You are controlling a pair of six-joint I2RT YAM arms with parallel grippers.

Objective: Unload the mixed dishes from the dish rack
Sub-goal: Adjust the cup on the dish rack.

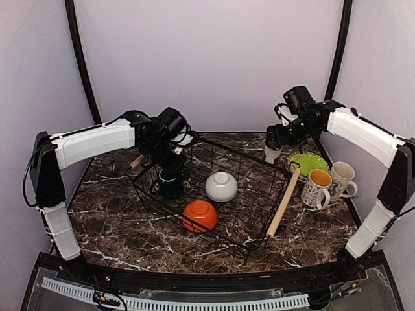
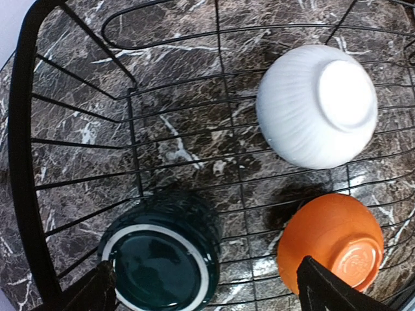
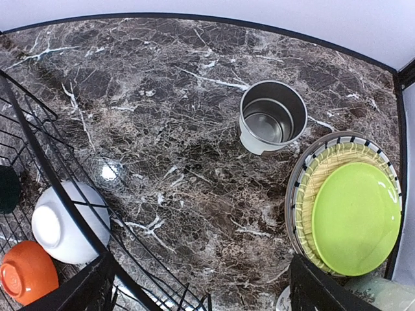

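The black wire dish rack (image 1: 256,170) holds an upturned dark green cup (image 1: 170,184), an upturned white bowl (image 1: 221,186) and an upturned orange bowl (image 1: 200,216). My left gripper (image 1: 170,163) is open just above the green cup (image 2: 159,262), with the orange bowl (image 2: 331,240) by its other finger. My right gripper (image 1: 275,139) is open and empty over bare table. Ahead of it stand a small metal cup (image 3: 272,118) and a lime-green plate (image 3: 355,217), which lies on woven yellow and striped plates.
Two patterned mugs (image 1: 316,188) (image 1: 342,178) stand right of the rack, by the plate stack (image 1: 308,162). The rack's wooden handle (image 1: 283,204) runs along its right side. The rack's rim (image 3: 39,149) crosses the left of the right wrist view.
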